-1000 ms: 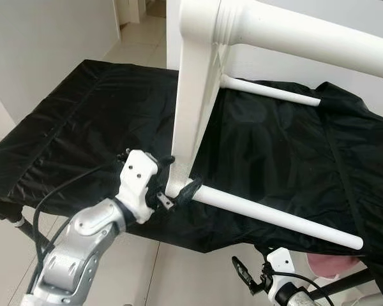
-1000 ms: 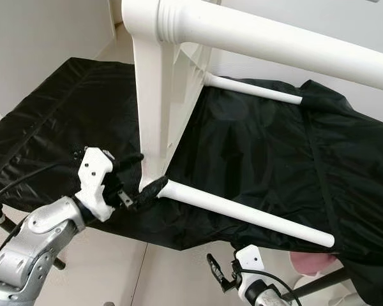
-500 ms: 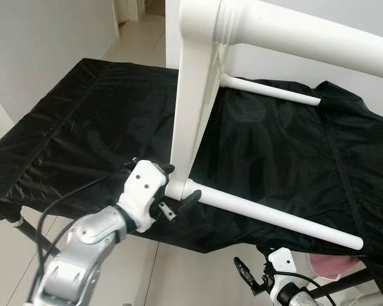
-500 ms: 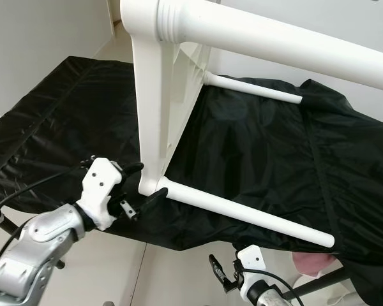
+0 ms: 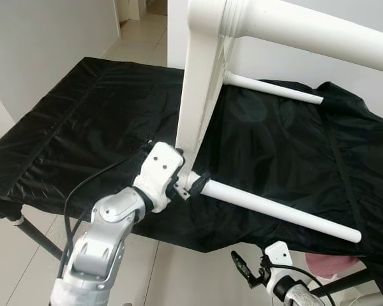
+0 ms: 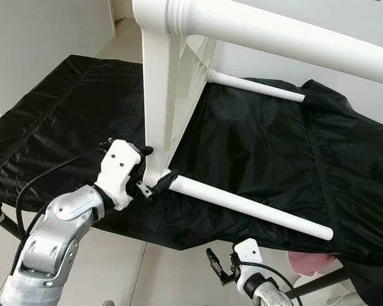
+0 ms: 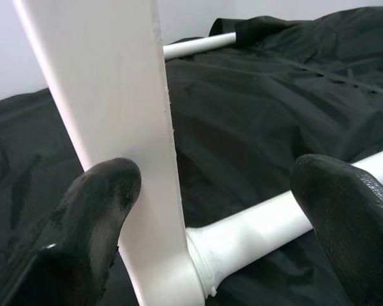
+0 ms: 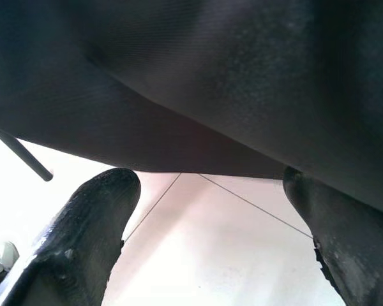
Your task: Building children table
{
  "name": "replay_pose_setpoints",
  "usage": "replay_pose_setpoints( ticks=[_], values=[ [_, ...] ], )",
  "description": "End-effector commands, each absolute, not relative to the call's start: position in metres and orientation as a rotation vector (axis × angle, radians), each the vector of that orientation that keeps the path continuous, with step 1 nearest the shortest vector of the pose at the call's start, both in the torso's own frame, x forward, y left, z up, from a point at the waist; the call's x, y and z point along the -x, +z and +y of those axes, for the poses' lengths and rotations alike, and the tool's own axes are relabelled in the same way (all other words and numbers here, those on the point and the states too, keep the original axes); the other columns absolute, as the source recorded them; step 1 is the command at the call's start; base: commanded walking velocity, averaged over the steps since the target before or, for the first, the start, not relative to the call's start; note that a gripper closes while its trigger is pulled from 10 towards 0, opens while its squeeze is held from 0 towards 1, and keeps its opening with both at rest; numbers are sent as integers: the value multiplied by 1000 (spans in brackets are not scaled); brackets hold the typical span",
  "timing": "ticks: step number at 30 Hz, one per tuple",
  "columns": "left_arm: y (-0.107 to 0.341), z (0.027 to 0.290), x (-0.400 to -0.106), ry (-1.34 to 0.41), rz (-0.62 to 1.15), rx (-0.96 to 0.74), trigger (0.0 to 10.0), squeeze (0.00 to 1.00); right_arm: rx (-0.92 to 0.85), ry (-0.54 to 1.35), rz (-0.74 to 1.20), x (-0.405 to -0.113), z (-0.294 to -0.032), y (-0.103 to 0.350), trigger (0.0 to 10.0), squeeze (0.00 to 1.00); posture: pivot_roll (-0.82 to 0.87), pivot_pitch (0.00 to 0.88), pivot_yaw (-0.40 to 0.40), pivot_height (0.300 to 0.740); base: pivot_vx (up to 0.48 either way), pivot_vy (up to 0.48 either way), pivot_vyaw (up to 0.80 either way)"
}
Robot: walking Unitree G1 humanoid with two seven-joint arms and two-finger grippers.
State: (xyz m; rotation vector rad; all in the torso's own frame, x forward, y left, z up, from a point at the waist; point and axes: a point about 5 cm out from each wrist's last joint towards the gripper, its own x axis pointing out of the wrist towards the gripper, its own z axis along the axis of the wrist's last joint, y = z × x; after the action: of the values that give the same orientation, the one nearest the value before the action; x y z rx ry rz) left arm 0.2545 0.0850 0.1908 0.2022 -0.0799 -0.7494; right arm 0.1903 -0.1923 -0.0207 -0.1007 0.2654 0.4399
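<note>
Your left gripper [image 5: 190, 186] has shifted slightly at the corner of the white table [image 5: 198, 95], which stands on its side on the black cloth [image 5: 83, 121], its top upright and its legs pointing off toward your right. Half a second ago the gripper sat only slightly to one side, already by the near leg [image 5: 281, 213]; now its fingers [image 7: 102, 204] straddle the joint where that leg meets the top. In the left wrist view they are spread: one pad lies against the flat edge of the top, the other rests on or just over the leg, so this is a bracing hold around the corner and not a tight pinch.

The table itself has hardly shifted. The far leg [image 5: 274, 89] lies across the cloth further back, and another leg [image 5: 319, 38] runs overhead.

This looks like a re-grip at the socket, likely to seat or twist the near leg home. Close before you push, since a loose hold on an edge-standing top could let it tip.

Your right gripper [image 5: 249, 273] hangs low below the cloth's front edge, its fingers [image 8: 89, 223] apart and holding nothing.
</note>
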Motion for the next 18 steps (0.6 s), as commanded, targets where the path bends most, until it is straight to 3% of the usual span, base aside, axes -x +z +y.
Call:
replay_pose_setpoints(
  ticks=[1,8,14,18],
  values=[
    [198,100,-261,-410,-127,-163,10000,0,104,440,281,-188,-193,-22,10000,0,-17,0,-37,740,0,0,0],
    [192,102,-242,-608,-122,-132,10000,0,114,432,291,-186,-199,-23,10000,0,-12,0,-39,740,0,0,0],
    [194,114,-244,-566,-128,-157,10000,0,116,430,293,-185,-200,-23,10000,0,-4,0,-38,740,0,0,0],
    [196,129,-252,-416,-132,-169,10000,0,118,442,302,-186,-198,-24,10000,0,10,0,-47,740,0,0,0]
  ],
)
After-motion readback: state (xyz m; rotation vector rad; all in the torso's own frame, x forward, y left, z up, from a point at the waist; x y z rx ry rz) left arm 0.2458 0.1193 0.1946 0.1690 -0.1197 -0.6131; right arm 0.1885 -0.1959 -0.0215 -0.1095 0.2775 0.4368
